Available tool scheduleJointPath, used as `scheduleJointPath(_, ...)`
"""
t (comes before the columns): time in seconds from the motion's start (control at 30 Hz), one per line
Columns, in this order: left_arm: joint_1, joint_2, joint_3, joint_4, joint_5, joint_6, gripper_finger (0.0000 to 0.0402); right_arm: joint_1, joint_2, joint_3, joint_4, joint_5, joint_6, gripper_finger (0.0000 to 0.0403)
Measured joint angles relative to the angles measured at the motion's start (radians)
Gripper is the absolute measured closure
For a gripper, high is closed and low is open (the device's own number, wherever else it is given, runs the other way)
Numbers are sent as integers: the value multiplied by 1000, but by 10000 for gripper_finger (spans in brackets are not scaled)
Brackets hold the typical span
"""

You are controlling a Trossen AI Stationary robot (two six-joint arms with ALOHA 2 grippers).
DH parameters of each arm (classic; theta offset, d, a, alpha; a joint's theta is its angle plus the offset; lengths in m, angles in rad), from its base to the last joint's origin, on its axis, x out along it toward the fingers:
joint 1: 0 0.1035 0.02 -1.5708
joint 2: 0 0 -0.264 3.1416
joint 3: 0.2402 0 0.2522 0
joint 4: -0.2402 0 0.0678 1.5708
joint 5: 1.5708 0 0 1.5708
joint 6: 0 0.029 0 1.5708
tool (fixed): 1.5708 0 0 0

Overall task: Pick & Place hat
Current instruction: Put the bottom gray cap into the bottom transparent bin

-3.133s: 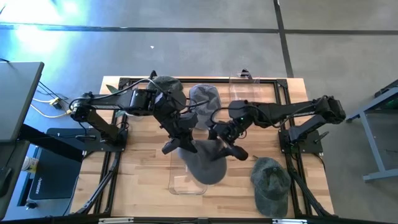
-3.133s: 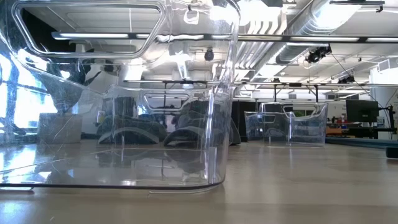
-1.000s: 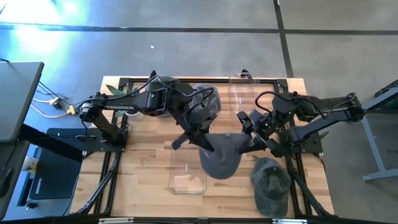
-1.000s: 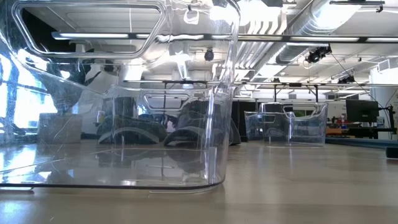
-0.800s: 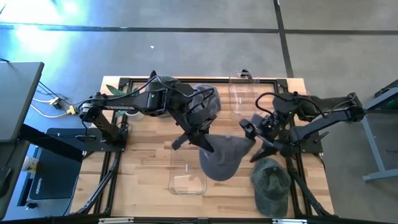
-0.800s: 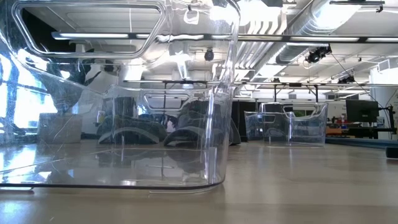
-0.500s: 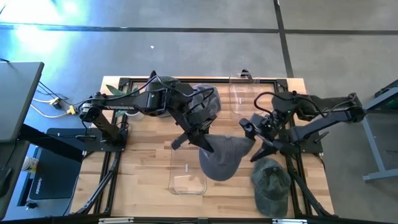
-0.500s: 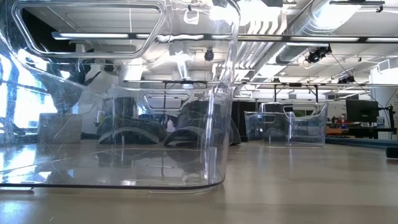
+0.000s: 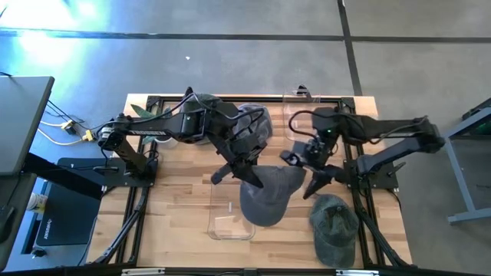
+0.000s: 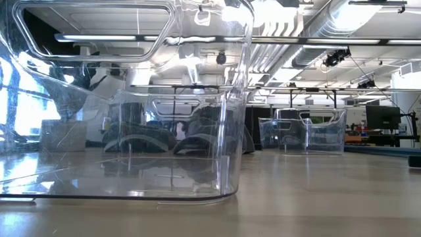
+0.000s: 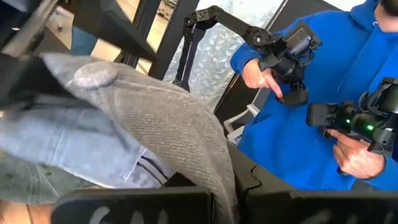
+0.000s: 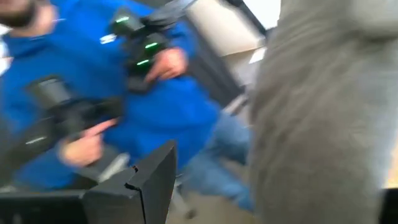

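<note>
four hats: a grey hat (image 9: 268,198) hangs at mid-frame in the high view; a green hat (image 9: 334,227) lies at lower right of the table (image 9: 176,207); two more hats (image 9: 253,123) sit at the top centre, partly behind the left arm.
two bins: a clear bin (image 9: 231,218) low in the frame, just left of the grey hat, whose edge overlaps the bin's right side; a second bin (image 9: 301,115) at the top, right of centre.
two grippers: left gripper (image 9: 234,175) is above the bin's top edge, clamped on the grey hat's upper left; right gripper (image 9: 307,170) is at the hat's right, fingers spread, touching cloth or not cannot be told.
one person: blue sleeve and hands (image 11: 264,73) on handheld controllers, in the upper right of the left wrist view.
hidden: in the low view the near bin (image 10: 125,99) fills the left; the hats behind it are only dark shapes.
cut off: in the right wrist view the grey hat (image 12: 323,112) blocks the right half, blurred.
</note>
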Motion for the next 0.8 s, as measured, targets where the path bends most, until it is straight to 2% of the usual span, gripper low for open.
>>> scheduleJointPath(0.2,0,0,0,0,39,-1,401,-21,2,0,29,-220,128,181)
scheduleJointPath(0.33,0,0,0,1,56,-1,401,-29,-4,0,35,-266,164,181)
scheduleJointPath(0.47,0,0,0,0,68,-1,401,-42,-4,0,29,-175,125,181)
scheduleJointPath(0.63,0,0,0,0,62,-1,401,-42,-4,0,22,19,54,181)
scheduleJointPath(0.8,0,-1,0,-8,-3,20,401,-26,-4,0,-16,162,-31,182)
